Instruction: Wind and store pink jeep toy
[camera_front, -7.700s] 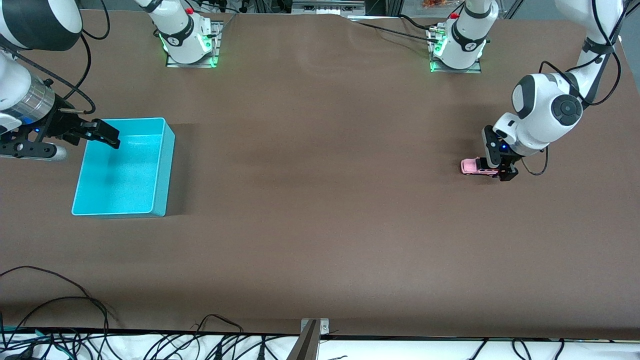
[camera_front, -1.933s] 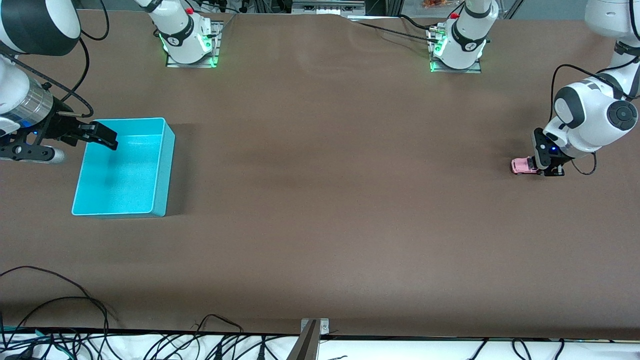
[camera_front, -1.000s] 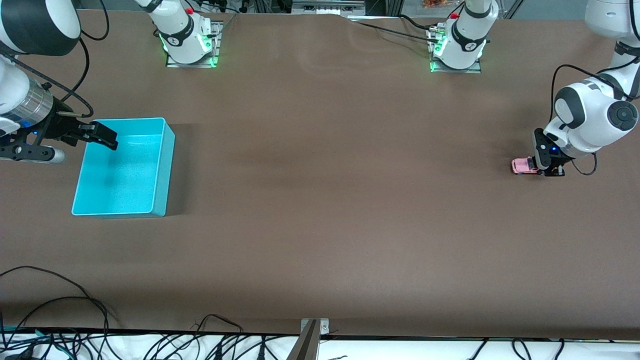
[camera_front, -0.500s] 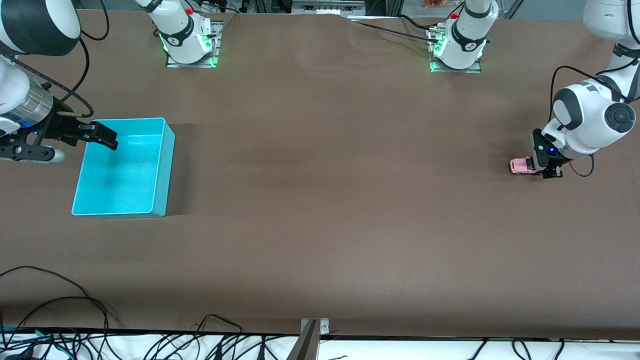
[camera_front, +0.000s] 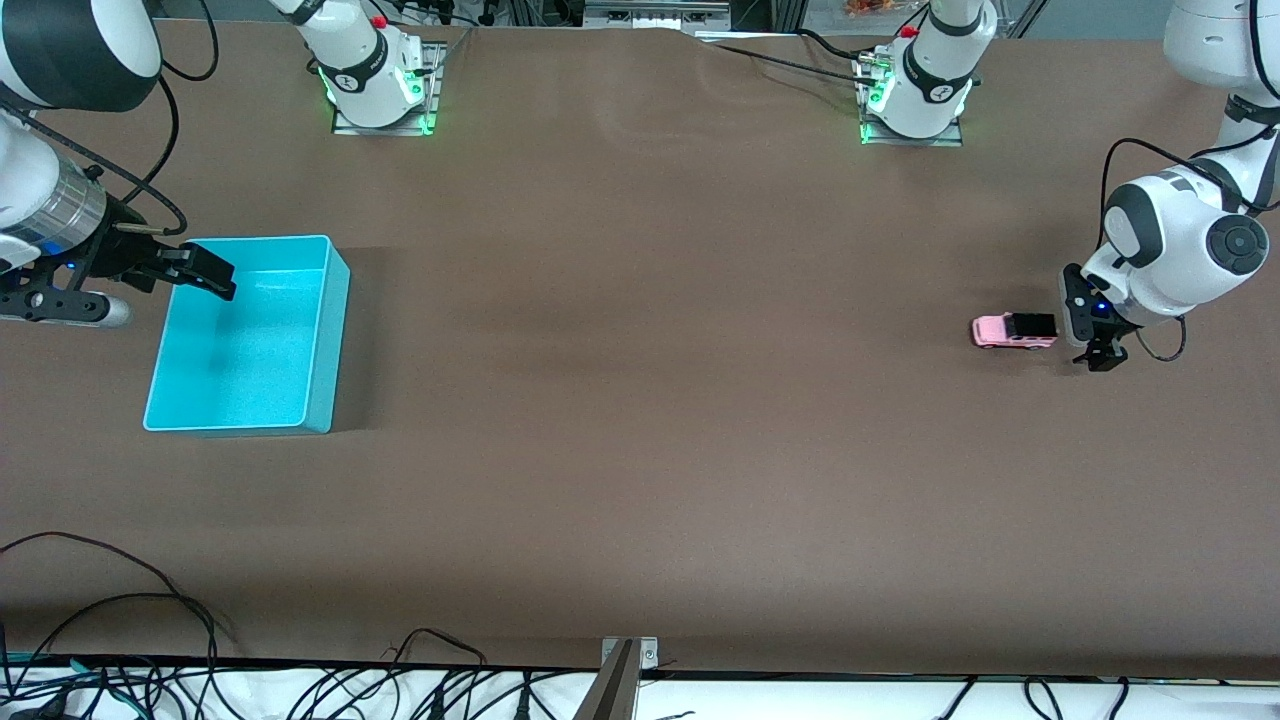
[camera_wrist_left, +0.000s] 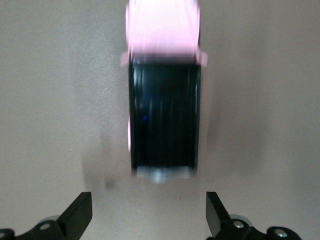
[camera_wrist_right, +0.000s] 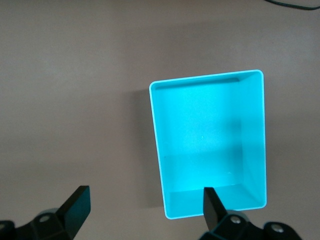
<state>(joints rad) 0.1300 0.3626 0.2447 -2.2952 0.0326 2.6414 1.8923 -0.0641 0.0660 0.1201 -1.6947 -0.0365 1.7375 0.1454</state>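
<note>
Both jaws of my left claw are still wide open as the pink jeep toy now rolls free along the counter toward the cyan bin, where my right claw waits open above it.

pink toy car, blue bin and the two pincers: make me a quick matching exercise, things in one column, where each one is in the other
Things:
1. toy car
2. bin
3. left pincer
4. right pincer

Places:
A. open, over the bin's rim
B. empty, at the right arm's end of the table
C. free on the table, beside the left pincer
D. open, low beside the toy car

Pairs: 1-C, 2-B, 3-D, 4-A
</note>
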